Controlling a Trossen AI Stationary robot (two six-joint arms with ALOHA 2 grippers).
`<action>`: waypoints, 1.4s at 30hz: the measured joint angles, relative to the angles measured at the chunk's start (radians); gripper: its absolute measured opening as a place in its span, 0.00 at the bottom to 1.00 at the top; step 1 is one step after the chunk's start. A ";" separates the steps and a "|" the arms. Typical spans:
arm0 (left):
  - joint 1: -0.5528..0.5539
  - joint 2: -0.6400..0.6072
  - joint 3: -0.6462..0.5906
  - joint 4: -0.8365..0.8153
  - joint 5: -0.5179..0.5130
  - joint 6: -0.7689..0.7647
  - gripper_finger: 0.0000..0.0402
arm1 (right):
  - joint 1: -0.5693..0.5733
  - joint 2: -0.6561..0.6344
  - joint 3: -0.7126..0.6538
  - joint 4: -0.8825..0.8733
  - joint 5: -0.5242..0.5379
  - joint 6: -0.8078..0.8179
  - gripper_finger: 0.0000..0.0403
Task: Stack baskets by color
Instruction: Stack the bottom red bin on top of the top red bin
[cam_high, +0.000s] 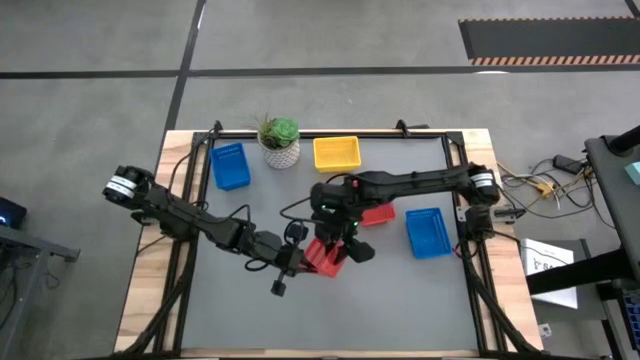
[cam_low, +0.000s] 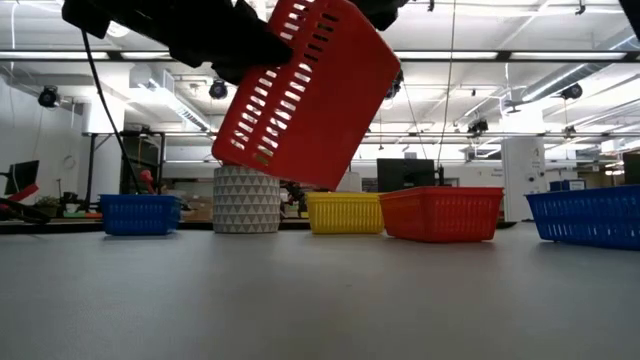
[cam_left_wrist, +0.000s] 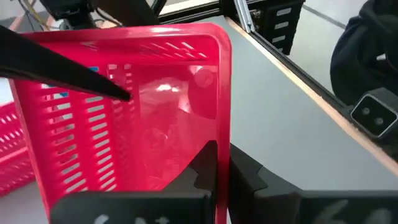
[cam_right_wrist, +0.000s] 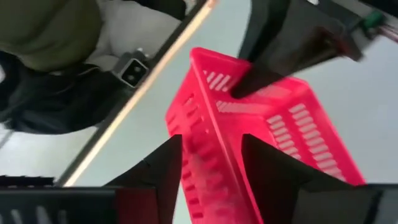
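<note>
Gray table (cam_high: 230, 320) was seen from above. A tilted red basket (cam_high: 325, 256) was gripped by the left gripper (cam_high: 300, 258), lifted near the middle. The right gripper (cam_high: 338, 238), fingers apart, was set around its rim. A handover was judged underway; next, stacking onto the other red basket (cam_high: 377, 215).

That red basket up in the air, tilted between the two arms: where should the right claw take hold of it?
On the free long rim of the red basket, fingers astride the thin wall from the open side. The left gripper already pinches one rim. The right gripper has the wall between its open fingers, a sensible spot.
</note>
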 joint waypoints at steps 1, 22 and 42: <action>0.000 0.000 0.000 0.000 0.000 0.013 0.00 | 0.000 0.012 0.014 -0.008 -0.015 -0.002 0.37; -0.002 -0.057 0.000 0.010 -0.032 0.148 0.33 | 0.016 0.056 0.090 -0.127 -0.024 -0.083 0.02; -0.032 -0.296 -0.006 -0.116 -0.104 0.054 0.33 | 0.079 -0.070 -0.184 0.137 0.344 -0.004 0.02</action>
